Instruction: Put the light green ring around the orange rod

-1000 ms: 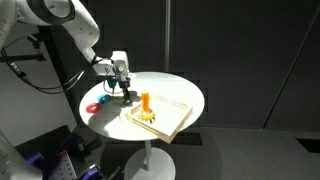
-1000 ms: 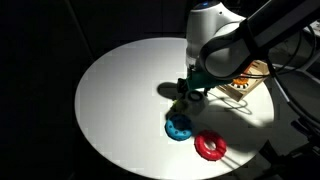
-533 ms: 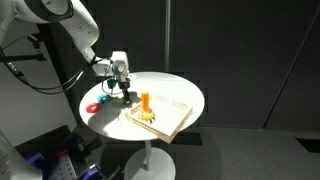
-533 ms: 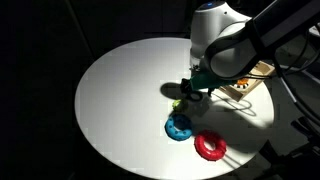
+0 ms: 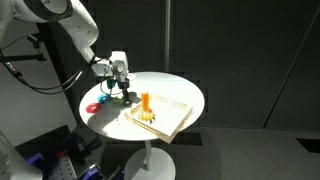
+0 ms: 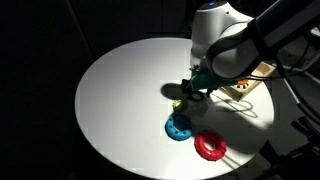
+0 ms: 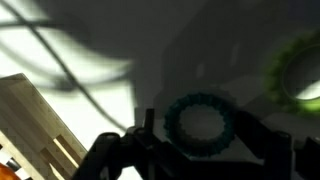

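The dark teal ring sits between my two fingers in the wrist view. My gripper (image 7: 200, 126) is closing around its outer edge, low over the white table. In both exterior views the gripper (image 5: 124, 93) (image 6: 193, 92) hangs just beside the tan board (image 5: 172, 112) (image 6: 248, 86). The orange rod (image 5: 146, 100) stands upright on the near part of the board, a short way from the gripper. My arm hides the rod in an exterior view. The board's corner (image 7: 35, 115) shows at the left of the wrist view.
A blue ring (image 6: 179, 127) and a red ring (image 6: 210, 146) lie on the round white table (image 6: 110, 100) near its edge. A yellow-green ring (image 7: 300, 68) (image 6: 178, 103) lies right next to the gripper. The red ring (image 5: 92, 106) also shows by the table's rim.
My gripper has shifted a little toward the board. The rings on the table have not moved.
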